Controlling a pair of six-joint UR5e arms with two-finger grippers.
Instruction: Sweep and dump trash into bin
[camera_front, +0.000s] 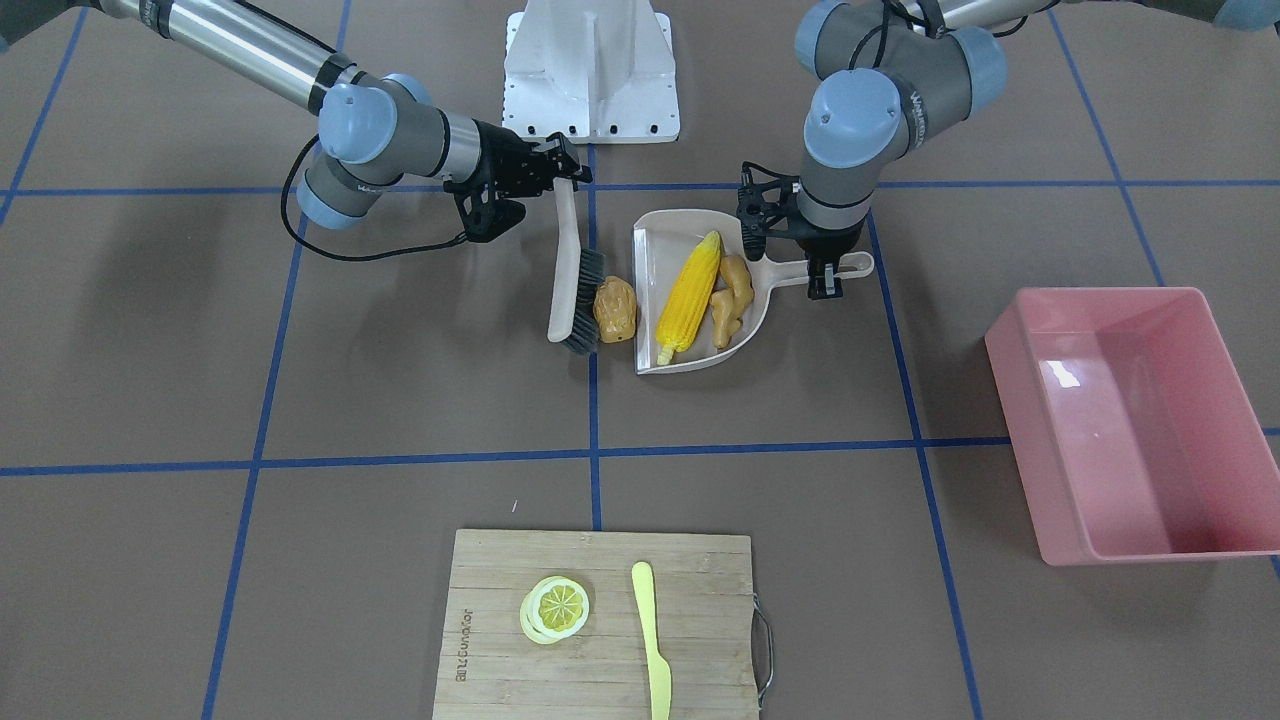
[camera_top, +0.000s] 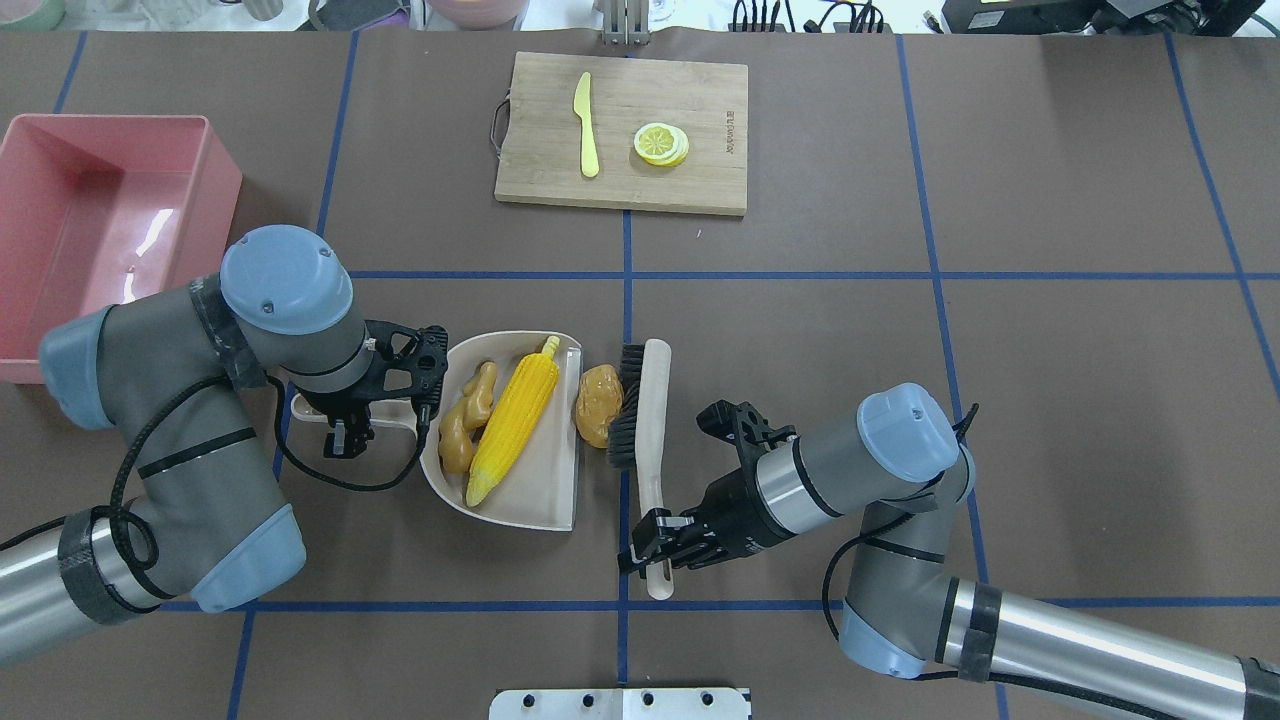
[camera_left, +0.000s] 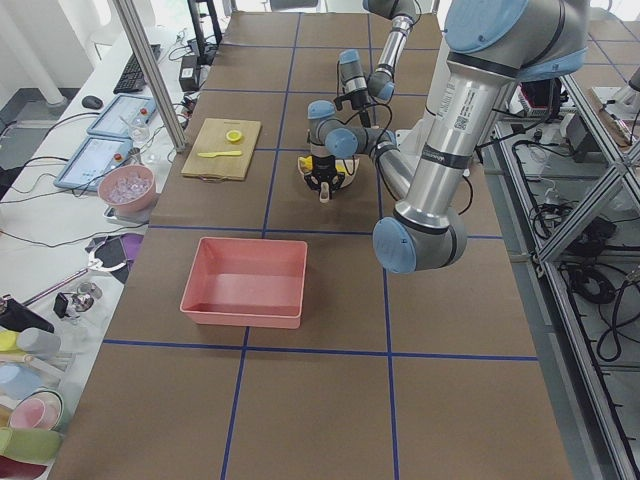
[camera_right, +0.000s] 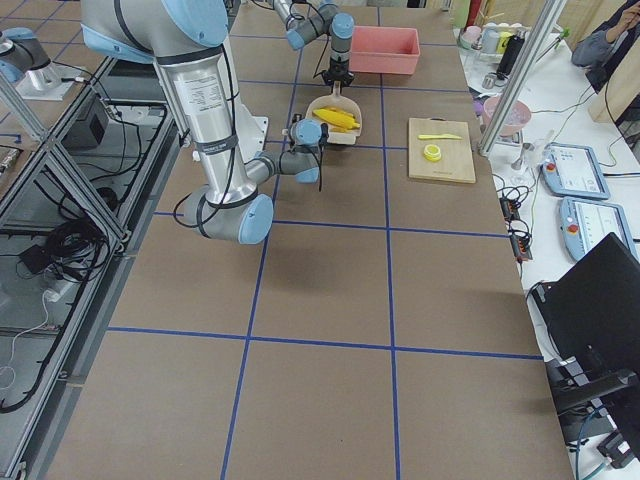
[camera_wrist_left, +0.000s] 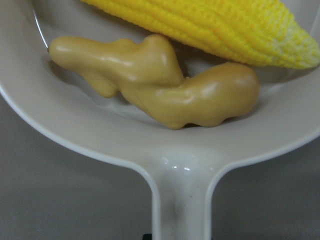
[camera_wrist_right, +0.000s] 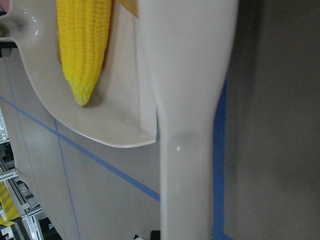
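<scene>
**Front-facing view**
- Left pincer (camera_front: 828, 272): clenched on the handle of the dustpan (camera_front: 652, 262). The pan is laid flat on the counter (camera_front: 400, 400) with its open edge turned toward the right pincer, judged so that trash can be pushed in.
- Right pincer (camera_front: 560, 170): clamped on the handle of the brush (camera_front: 572, 300), whose bristles are set against the potato (camera_front: 614, 308).
- Potato: on the counter just outside the pan's mouth, between the two pincers; judged the last piece to be swept.
- Corn cob (camera_front: 688, 297) and ginger root (camera_front: 730, 300): lying inside the pan, the ginger root nearer the left pincer.
- Bin (camera_front: 1150, 450): well apart from the left pincer, on its outer side. No trash is seen in it; the dump is judged not yet done.

**Overhead view**
- Cutting board (camera_top: 700, 180): well beyond both pincers, carrying a lemon slice (camera_top: 660, 143) and a knife (camera_top: 586, 125). These are judged no part of the sweep.

**Side views**
- The counter is covered in brown sheet ruled by blue tape lines (camera_front: 600, 455).
- Desks with tablets, bowls and cables are seen along one side, and metal framing behind the robot.
- A person is partly seen at the room's edge.

**Left wrist view**
- The ginger root and, beyond it, the corn cob lie in the pan, directly ahead of the pincer.

**Right wrist view**
- The brush handle is seen running from the pincer, with the corn cob's tip and the pan's corner beside it
</scene>
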